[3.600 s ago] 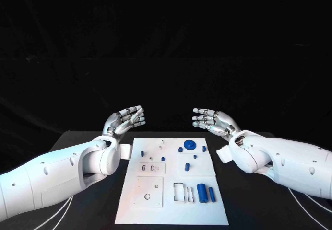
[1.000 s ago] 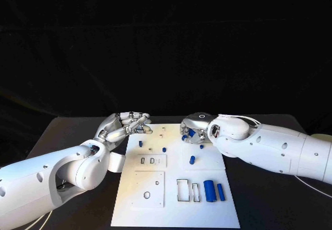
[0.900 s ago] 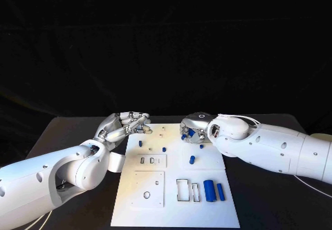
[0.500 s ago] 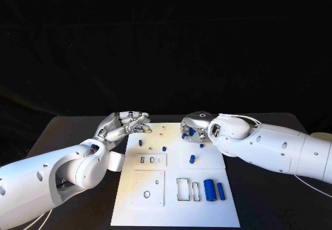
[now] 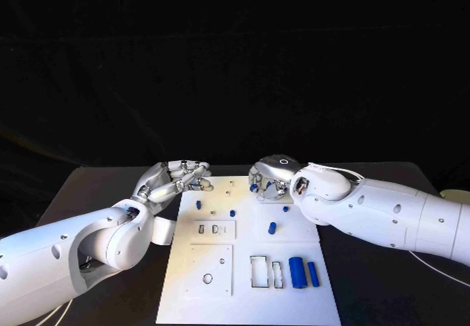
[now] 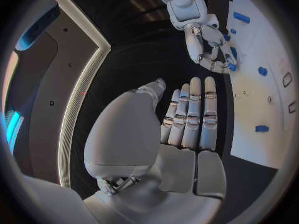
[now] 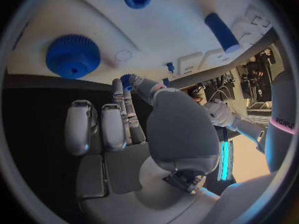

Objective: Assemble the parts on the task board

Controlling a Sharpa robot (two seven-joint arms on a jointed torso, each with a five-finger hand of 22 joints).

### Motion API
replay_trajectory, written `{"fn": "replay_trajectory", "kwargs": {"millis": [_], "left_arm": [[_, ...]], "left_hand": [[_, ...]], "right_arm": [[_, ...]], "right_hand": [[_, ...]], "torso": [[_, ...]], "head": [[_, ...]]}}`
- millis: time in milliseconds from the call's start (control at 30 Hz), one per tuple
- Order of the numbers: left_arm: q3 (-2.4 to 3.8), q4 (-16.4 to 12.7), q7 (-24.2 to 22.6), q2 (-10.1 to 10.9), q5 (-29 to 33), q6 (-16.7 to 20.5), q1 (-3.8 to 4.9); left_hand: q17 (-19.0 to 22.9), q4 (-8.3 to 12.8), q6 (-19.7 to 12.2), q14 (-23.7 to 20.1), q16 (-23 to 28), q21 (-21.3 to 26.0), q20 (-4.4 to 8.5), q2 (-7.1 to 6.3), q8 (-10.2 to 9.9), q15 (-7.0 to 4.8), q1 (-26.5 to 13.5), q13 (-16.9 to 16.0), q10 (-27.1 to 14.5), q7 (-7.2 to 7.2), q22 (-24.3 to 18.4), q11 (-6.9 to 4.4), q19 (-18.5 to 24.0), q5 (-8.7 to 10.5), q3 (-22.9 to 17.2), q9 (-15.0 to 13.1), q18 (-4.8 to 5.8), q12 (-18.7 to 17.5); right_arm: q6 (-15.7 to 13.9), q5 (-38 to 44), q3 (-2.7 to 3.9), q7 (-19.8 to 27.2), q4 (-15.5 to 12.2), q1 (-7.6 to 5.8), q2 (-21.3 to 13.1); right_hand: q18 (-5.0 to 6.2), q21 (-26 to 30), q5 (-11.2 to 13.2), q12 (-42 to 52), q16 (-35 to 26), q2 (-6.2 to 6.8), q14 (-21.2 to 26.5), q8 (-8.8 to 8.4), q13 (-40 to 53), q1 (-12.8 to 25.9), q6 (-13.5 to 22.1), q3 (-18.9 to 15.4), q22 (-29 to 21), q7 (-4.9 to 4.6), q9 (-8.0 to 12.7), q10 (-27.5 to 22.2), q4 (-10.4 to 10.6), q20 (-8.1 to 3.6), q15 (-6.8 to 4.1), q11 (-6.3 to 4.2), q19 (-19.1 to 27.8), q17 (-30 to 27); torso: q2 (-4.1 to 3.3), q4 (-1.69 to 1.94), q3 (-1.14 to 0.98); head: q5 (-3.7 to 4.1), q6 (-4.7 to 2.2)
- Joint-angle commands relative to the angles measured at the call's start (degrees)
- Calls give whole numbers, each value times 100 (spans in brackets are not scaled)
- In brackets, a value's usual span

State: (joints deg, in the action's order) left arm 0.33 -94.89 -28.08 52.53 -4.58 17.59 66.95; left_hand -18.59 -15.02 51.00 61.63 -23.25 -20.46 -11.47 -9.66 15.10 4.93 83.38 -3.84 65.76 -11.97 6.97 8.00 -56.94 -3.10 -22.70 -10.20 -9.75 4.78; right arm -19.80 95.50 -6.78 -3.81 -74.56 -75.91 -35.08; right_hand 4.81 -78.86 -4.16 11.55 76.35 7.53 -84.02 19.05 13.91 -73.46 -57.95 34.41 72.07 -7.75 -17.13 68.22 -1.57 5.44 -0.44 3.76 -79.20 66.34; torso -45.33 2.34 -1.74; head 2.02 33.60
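Two blue cylinders (image 5: 296, 272) lie side by side at the lower right of the board (image 5: 196, 299), the fatter one on the left, and just left of them are rectangular slots (image 5: 257, 269). Moving up, there's a short blue peg (image 5: 272, 227) at centre right, with a smaller blue stud (image 5: 285, 208) just above it. Across on the left half, two more studs sit apart from each other (image 5: 232, 212), one of them close to the board's left edge. The board itself lies on the black surface (image 5: 88, 197), running up the middle of the frame.

At the far end, both hands are over the board's top corners. The left hand (image 5: 179, 178) hangs at the upper left corner with its fingers side by side and loosely bent. It has nothing in it, and the left wrist view shows a bare palm. The right hand (image 5: 266, 182) is at the upper right of the board with its fingers pointing down. In the right wrist view its thumb and a fingertip pinch a small blue part (image 7: 127, 78). In that same view a blue gear (image 7: 73, 56) lies flat on the board beyond the fingers, well clear of them.
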Motion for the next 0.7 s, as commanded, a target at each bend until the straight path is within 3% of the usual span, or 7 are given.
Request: {"fn": "replay_trajectory", "kwargs": {"millis": [33,200,300,500,700], "left_arm": [[6,6,-36,-7,-2,-86,8],[6,19,-39,-14,0,-94,8],[6,21,-37,-14,0,-92,10],[6,43,-24,-40,1,-78,17],[6,69,-20,-64,1,-70,19]], "left_hand": [[-10,4,-9,36,-19,-26,13,4,-39,22,-43,2,-13,-11,6,36,-45,4,-39,-6,-74,-24],[-10,4,-9,36,-19,-26,13,4,-39,22,-43,2,-13,-11,6,36,-45,4,-39,-6,-74,-24],[-17,10,-11,33,-22,-28,14,4,-43,24,-42,2,-13,-14,6,38,-46,4,-45,-7,-73,-31],[-20,16,-12,25,-21,-28,13,1,-44,26,-39,1,-13,-14,5,38,-43,4,-48,-7,-71,-35],[-21,17,-11,20,-20,-27,13,0,-45,27,-41,1,-12,-15,5,39,-41,4,-49,-7,-70,-37]], "right_arm": [[-422,-146,7,57,108,3,107],[-489,-224,14,80,300,8,306],[-516,-254,16,86,403,10,412],[-552,-328,19,116,637,14,641],[-553,-370,27,151,854,52,838]], "right_hand": [[-97,-21,3,31,34,-18,-180,21,14,-42,24,-9,-13,1,-266,-24,-21,2,-22,-4,-17,-15],[-97,-22,19,34,42,-11,-180,19,20,-31,40,-8,-10,-1,-277,-34,-18,4,-20,-2,-15,-8],[-94,-15,25,34,43,-1,-178,15,25,-13,61,-7,-22,-7,-290,-52,-10,6,-16,4,-3,-14],[-90,-7,15,36,45,19,-175,11,34,16,85,-8,-32,-13,-309,-74,1,11,-10,11,11,-22],[-88,-3,9,28,56,29,-175,0,38,28,123,4,-36,-25,-326,-115,5,17,-2,23,22,-15]], "torso": [[-12,16,2],[-19,17,8],[-22,-2,-3],[-30,25,4],[-37,13,2]], "head": [[24,-22],[22,-40],[7,-46],[29,-48],[9,-36]]}}
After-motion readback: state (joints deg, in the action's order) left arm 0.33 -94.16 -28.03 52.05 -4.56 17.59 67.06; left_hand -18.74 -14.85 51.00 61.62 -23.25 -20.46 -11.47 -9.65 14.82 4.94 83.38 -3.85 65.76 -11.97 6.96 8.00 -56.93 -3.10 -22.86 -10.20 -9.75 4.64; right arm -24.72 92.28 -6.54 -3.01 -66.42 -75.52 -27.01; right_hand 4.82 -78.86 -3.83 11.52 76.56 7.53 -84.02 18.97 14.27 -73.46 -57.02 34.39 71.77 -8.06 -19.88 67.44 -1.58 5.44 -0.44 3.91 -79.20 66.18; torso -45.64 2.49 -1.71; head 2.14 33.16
